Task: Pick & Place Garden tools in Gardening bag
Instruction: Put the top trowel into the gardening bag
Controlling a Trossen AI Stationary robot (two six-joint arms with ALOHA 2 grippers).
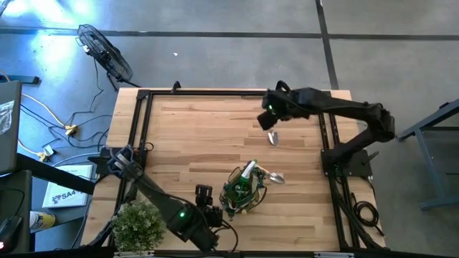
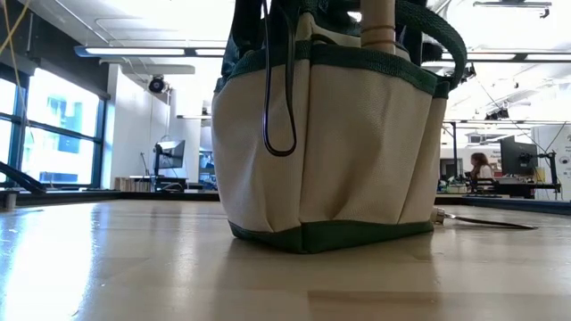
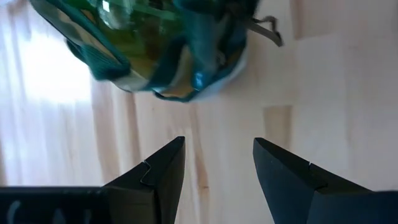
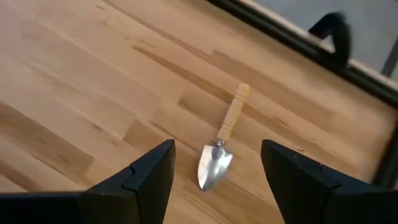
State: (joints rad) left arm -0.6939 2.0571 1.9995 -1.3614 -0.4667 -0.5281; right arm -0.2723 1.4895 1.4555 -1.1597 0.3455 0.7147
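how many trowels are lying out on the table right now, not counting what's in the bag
2. One trowel lies below the open right gripper near the table's far side. A second trowel lies beside the gardening bag. Tools in the bag are partly hidden.

Open right end effector above wooden-handled trowel on table.
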